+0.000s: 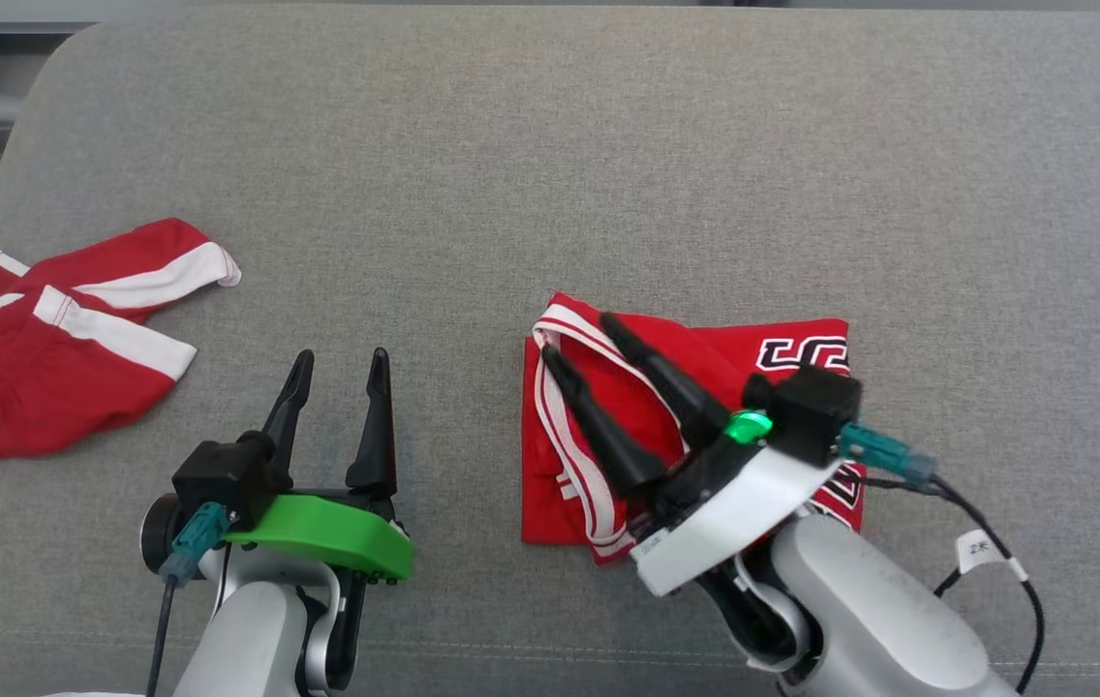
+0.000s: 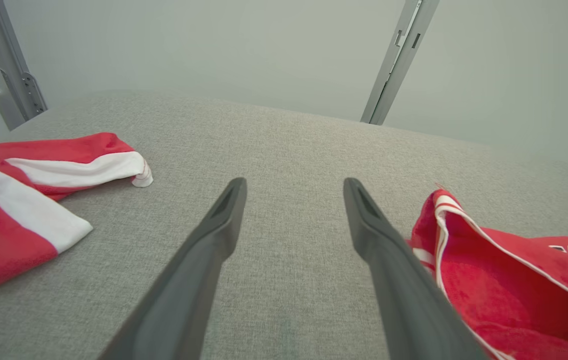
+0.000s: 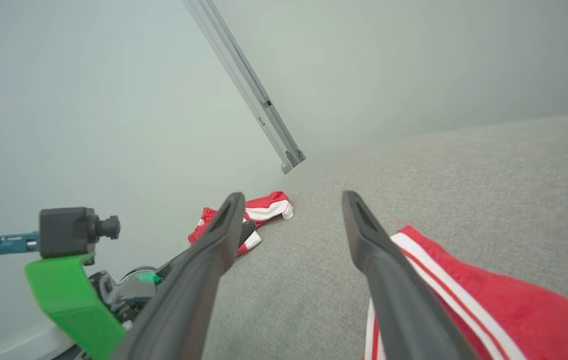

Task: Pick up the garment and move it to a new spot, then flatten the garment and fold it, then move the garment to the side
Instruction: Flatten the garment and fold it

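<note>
Entry, remote station. All places are referred to the grey padded surface (image 1: 550,145).

Garment (image 1: 555,494): red jersey with white trim and black-and-white lettering; it lies folded into a rough rectangle on the surface, toward the robot's right half and close to the near edge; the striped neck or arm opening faces the surface's middle. In the left wrist view it (image 2: 504,280) sits at the lower right, flat on the grey cloth; in the right wrist view (image 3: 514,310) its striped edge runs beneath the right-hand finger.

Right gripper (image 1: 579,337): I read it as released; its two dark fingers stand spread over the garment's inner edge, tips angled toward the surface's far left, with no cloth pinched between them; the right wrist view (image 3: 292,197) shows bare grey fabric in the gap. Whether the fingers brush the cloth I cannot tell.

Left gripper (image 1: 341,358): also released and empty; it hangs over bare surface near the near edge, left of the middle, fingers pointing at the far edge (image 2: 294,182).

Second red-and-white garment (image 1: 46,368): crumpled at the surface's left edge, well apart from both grippers (image 2: 14,220) (image 3: 264,205).
</note>
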Robot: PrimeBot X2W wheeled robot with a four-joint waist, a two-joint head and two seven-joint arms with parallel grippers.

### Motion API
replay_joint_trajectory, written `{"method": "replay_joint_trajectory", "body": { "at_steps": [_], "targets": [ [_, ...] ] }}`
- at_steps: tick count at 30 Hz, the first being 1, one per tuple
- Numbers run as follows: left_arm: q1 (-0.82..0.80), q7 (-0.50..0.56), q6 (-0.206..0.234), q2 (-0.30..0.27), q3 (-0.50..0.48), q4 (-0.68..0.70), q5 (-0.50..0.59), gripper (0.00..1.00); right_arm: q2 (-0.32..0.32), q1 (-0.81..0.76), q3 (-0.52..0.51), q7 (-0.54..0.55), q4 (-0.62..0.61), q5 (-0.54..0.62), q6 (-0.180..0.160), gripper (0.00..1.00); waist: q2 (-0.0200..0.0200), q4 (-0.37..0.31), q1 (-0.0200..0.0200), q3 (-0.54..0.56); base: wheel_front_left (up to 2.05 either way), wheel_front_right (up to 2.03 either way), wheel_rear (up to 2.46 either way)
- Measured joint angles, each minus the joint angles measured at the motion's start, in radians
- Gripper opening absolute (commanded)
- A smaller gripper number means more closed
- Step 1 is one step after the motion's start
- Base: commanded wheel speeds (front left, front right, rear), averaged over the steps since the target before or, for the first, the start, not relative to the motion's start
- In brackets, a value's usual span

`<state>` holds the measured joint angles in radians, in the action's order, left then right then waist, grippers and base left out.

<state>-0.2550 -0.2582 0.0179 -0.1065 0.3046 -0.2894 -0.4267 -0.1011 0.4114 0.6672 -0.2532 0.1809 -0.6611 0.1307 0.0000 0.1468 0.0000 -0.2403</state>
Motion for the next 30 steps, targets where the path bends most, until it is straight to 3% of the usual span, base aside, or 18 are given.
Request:
{"method": "replay_joint_trajectory", "body": {
  "at_steps": [7,16,23,30],
  "targets": [
    [0.010,0.000,0.018,-0.015,-0.012,0.016,0.006,1.00,-0.030,-0.073,-0.279,-0.010,-0.149,0.091,0.000,1.00,0.0000,-0.033,0.0000,0.005,0.00,0.00,0.00],
    [0.012,0.000,0.039,-0.039,-0.039,0.041,0.005,1.00,-0.071,-0.201,-0.580,-0.010,-0.128,0.267,0.000,1.00,0.0001,-0.058,0.0000,0.021,0.00,0.00,0.00],
    [0.043,0.000,0.049,-0.055,-0.062,0.051,-0.007,1.00,-0.083,-0.289,-0.683,-0.008,-0.077,0.351,0.000,1.00,0.0000,-0.075,0.0000,0.044,0.00,0.00,0.00],
    [0.064,0.000,0.054,-0.065,-0.059,0.048,-0.008,1.00,-0.076,-0.346,-0.686,0.007,-0.074,0.375,0.000,1.00,0.0000,-0.077,0.0000,0.070,0.00,0.00,0.00]
  ]
}}
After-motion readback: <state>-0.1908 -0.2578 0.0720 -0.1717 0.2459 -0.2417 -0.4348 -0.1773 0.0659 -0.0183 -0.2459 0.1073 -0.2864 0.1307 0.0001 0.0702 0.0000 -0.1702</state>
